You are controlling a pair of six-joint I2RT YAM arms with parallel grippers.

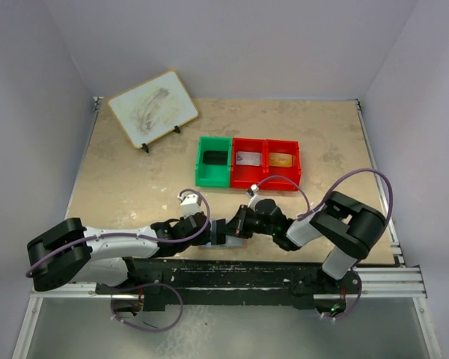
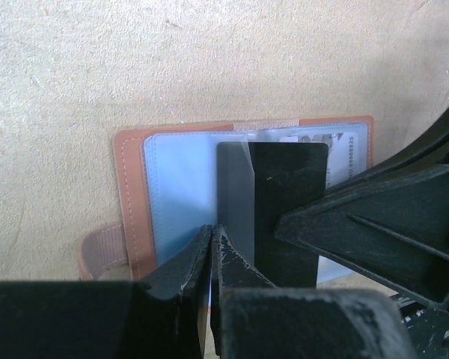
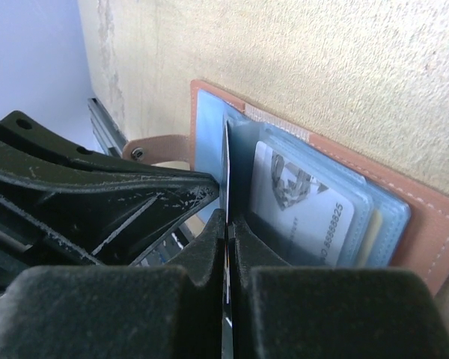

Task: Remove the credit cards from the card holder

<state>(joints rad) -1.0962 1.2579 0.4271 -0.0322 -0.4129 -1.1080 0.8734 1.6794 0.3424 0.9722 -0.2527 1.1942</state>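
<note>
- Currently the right gripper (image 3: 226, 224) is clenched, fingers pressed flat together on a thin dark card (image 2: 288, 194), which shows edge-on in the right wrist view.
- That card stands upright over the open card holder (image 2: 131, 194), its lower part hidden behind the gripper bodies.
- Left gripper (image 2: 212, 243) is fully closed too. Its tips meet at the lower left edge of a grey translucent leaf (image 2: 236, 194) just beside the dark card. Can't tell whether the leaf is actually pinched or only touched.
- The two grippers sit side by side, nearly touching, over the holder's middle.
- The card holder lies open and flat on the beige table (image 2: 209, 60), close to the near edge between the two arms. Tan-pink leather border, pale blue inner panels.
- Its strap (image 2: 101, 243) sticks out on one side.
- A printed card (image 3: 299, 202) with embossed digits sits tucked in a clear pocket of the holder.
- Top view: green bin (image 1: 199, 161) and red bin (image 1: 262, 182) sit side by side mid-table, well apart from the grippers.
</note>
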